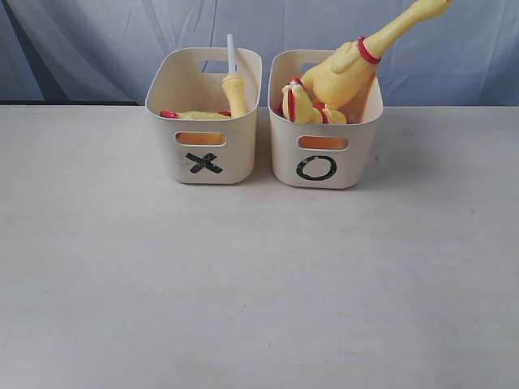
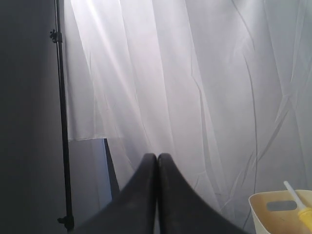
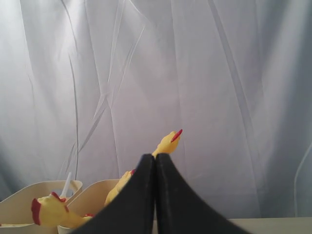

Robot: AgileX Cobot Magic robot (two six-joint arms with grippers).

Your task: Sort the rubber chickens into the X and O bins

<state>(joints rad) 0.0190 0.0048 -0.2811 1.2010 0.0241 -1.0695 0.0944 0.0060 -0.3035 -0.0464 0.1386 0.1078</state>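
Two bins: X bin (image 1: 203,154) and O bin (image 1: 320,158) stand just beside each other on the worktop (image 1: 243,292), both well apart from either tool.
X bin contents: a flat chicken (image 1: 195,115) lies low inside, with red parts showing at the rim. An upright chicken (image 1: 234,91) stands beside it, a white tube (image 1: 231,53) sticking up out of its top.
O bin contents: a long chicken (image 1: 349,73) leans out over the rim, its red neck band showing and its far end raised high. A smaller chicken (image 1: 298,104) is tucked against it. Whether more lies underneath, I cannot tell.
Loose chickens: none shows on the worktop outside the bins.
Left tool (image 2: 157,158): the jaws are pressed together with nothing between them. It points at the white curtain (image 2: 195,73). A corner of the X bin, with the tube, shows beyond its tips, well apart.
Right tool (image 3: 155,158): the jaws are closed on nothing. Both bins lie beyond its tips, and the long chicken pokes up past them without touching.
Done, by my reading: every chicken in sight is binned and both arms are pulled clear, so the task looks finished or close to it.
To do: likely nothing. The sorting rule is not visible, so I cannot check which chicken belongs in which bin.
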